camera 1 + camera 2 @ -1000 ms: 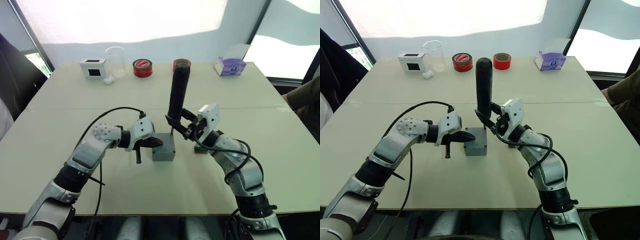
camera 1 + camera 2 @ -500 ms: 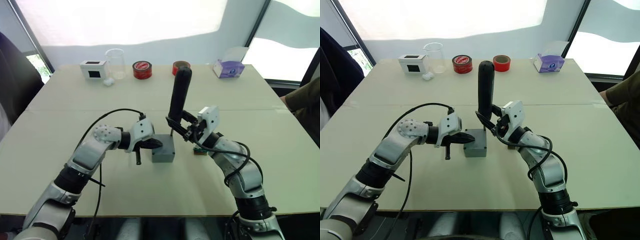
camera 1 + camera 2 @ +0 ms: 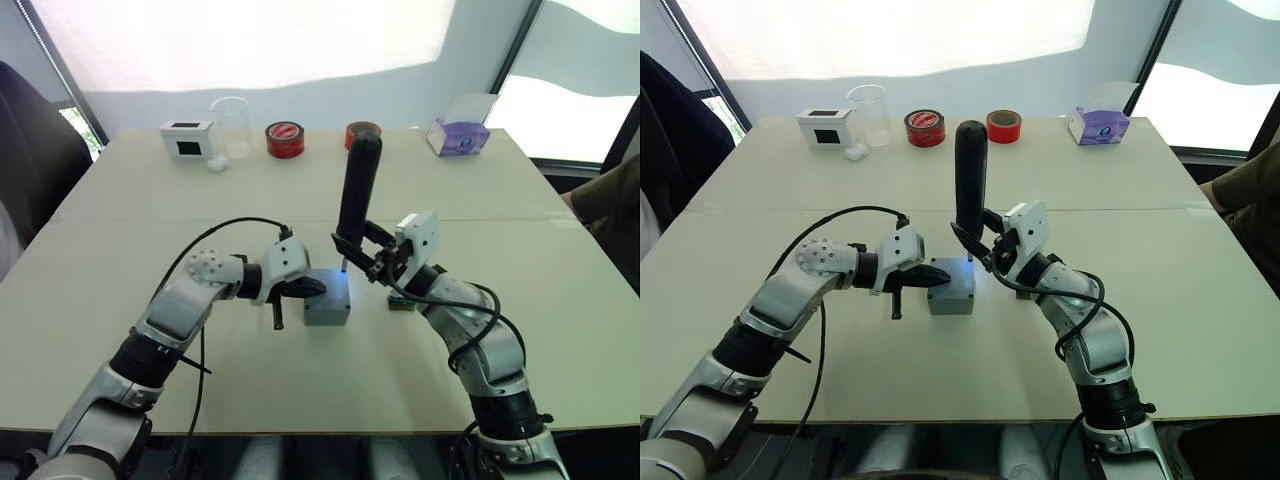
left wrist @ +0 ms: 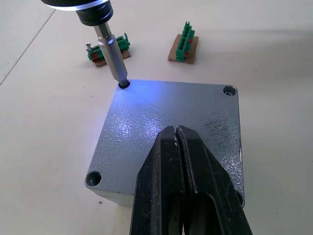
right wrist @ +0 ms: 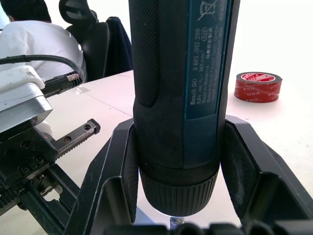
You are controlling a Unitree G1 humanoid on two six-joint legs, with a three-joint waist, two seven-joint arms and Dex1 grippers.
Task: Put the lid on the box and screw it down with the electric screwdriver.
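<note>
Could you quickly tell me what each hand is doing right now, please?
Left hand: shut, empty, fingers together and resting on the lid.
Right hand: shut on the electric screwdriver, its bit in a corner hole of the lid.

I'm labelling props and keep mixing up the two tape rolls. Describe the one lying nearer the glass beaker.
Along the table's far edge stands a clear beaker. The tape roll just right of it is red with a black inner ring, unlike the plain orange-red roll further right.

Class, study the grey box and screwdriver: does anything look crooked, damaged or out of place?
Nothing stands out. The lid sits square on the box, the electric screwdriver bit is in a corner hole, and the left gripper presses the lid.
</note>
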